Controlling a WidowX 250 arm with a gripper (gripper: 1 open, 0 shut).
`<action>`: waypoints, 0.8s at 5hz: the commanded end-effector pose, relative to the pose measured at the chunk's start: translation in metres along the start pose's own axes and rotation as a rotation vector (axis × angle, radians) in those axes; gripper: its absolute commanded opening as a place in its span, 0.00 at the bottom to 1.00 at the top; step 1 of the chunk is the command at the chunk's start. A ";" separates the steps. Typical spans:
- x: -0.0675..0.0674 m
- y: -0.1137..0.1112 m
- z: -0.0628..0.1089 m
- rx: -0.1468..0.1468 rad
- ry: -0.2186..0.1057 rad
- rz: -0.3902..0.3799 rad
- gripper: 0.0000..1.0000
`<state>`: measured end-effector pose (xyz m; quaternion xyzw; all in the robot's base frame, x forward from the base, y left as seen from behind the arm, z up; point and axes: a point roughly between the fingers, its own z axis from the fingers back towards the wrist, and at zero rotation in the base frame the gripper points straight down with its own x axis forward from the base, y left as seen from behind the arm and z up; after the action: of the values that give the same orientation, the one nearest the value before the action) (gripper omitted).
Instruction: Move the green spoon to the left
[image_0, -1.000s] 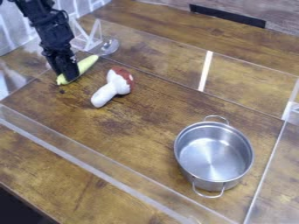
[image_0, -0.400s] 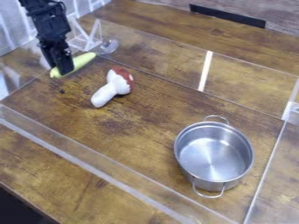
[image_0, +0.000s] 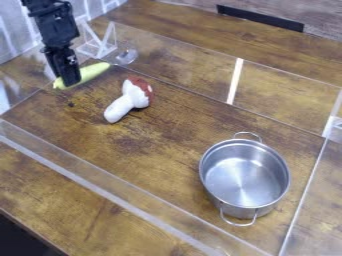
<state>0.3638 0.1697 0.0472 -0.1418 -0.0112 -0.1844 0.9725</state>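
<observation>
The green spoon (image_0: 91, 74) is seen at the table's far left, gripped by the claw (image_0: 64, 79) near its lower-left end and set apart from the mushroom toy (image_0: 131, 100). Light, stiff, slightly slippery plastic is presumed; its rounded body is best pinched across the middle, where tipping is better resisted.
</observation>
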 end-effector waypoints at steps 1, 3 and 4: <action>-0.003 -0.004 0.040 0.093 -0.070 -0.018 0.00; -0.029 0.016 0.035 0.099 -0.105 0.187 0.00; -0.034 0.017 0.033 0.101 -0.120 0.282 0.00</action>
<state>0.3423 0.1864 0.0302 -0.1401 -0.0133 -0.0530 0.9886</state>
